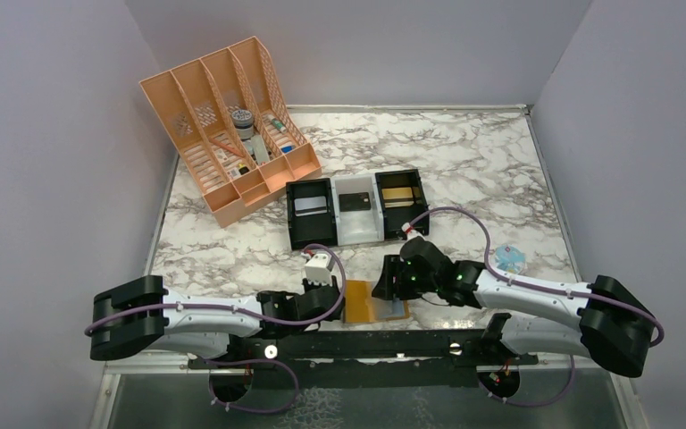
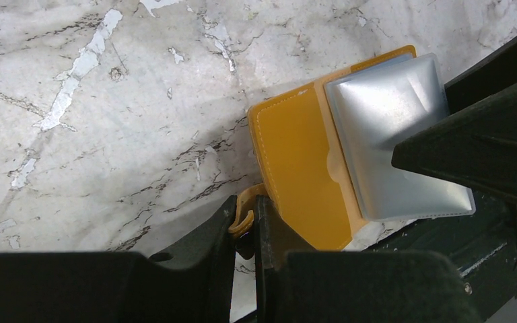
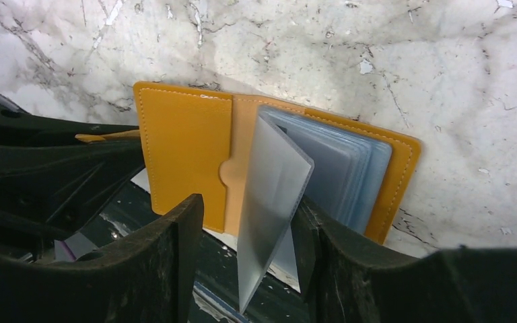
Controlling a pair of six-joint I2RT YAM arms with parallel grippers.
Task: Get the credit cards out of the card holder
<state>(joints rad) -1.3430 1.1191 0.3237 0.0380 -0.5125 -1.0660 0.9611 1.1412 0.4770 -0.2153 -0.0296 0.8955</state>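
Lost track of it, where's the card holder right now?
In the top view the card holder lies open at the near edge of the table, centre, between the left gripper, pinching its left side, and the right gripper.

The marble table (image 1: 464, 152) carries several things — orange organizer (image 1: 223, 134), three bins (image 1: 355, 219), card holder (image 1: 362, 302), blue packet (image 1: 510, 259).

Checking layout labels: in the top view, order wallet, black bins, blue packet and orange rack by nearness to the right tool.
1. wallet, at the right tool, near edge.
2. black bins, mid-table behind it.
3. blue packet, right side.
4. orange rack, far left.
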